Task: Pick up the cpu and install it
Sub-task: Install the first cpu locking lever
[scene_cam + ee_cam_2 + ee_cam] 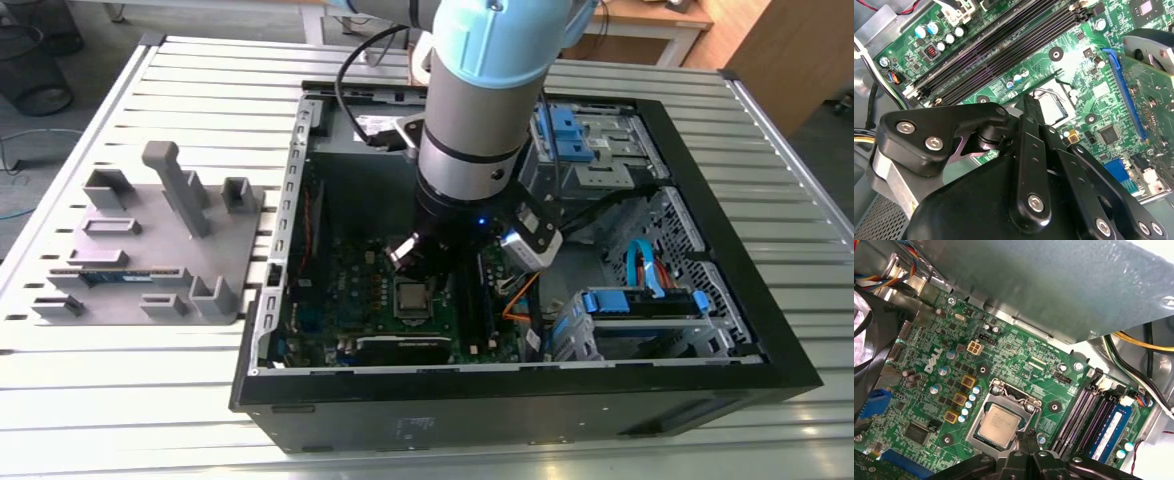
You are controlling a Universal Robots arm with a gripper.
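— Where is the cpu (999, 421) at this moment?

— You have it lying flat in the socket (985, 440) on the green motherboard (1019, 360), silver top up, with the socket's metal frame around its edges. In the exterior view you can find it just below the arm's wrist, inside the open computer case (534, 395).

— And the gripper (1026, 432)?

— Your gripper hangs just beside the socket, on the side nearer the memory slots (1079, 415). Its two thin black fingertips (1022, 435) stand together with nothing between them. You cannot tell from these pictures whether they touch the socket frame.

— Any writing you can point me to?

— You will see white lettering printed on the board near the round capacitors (966, 407), and small white print scattered beside the connectors. The cpu's top carries faint marking that is too fine to make out. The blue memory stick (1111, 430) in the outermost slot wears a pale label.

— What else is around?

— On the exterior view's left, a grey holder (147, 250) sits on the slatted table (747, 130), well apart from the case. Blue latches (563, 130) mark the drive bays.
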